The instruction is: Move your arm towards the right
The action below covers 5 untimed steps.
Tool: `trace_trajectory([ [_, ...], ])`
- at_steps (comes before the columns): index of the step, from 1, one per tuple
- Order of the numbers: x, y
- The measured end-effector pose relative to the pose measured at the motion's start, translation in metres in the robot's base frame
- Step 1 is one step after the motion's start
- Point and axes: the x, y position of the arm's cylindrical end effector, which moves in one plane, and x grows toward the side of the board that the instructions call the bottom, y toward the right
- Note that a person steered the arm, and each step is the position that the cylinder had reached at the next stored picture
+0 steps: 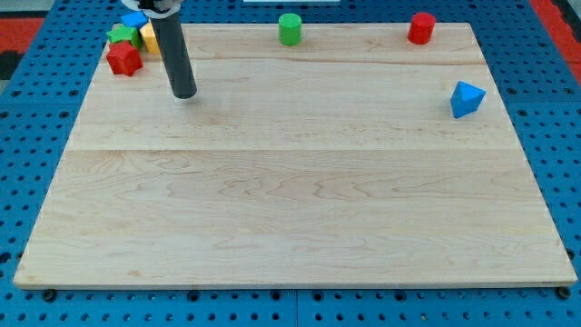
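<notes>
One camera looks down at a slant from the wooden board's [300,200] near edge, framing it whole.

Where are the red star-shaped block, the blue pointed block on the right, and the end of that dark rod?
Red star-shaped block [124,60], camera view, centre of its top face.
Blue pointed block [467,98], camera view, middle of its front face.
My tip [185,94], camera view, very bottom end of the dark rod.

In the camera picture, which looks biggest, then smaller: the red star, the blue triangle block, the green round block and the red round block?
1. Blue triangle block
2. Red star
3. Green round block and red round block: they look alike.

The top two are close, and the blue one may sit nearer the camera.
</notes>
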Motion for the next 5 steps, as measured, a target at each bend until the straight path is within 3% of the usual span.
trace_trajectory([
  [5,-0.0134,0.0072],
])
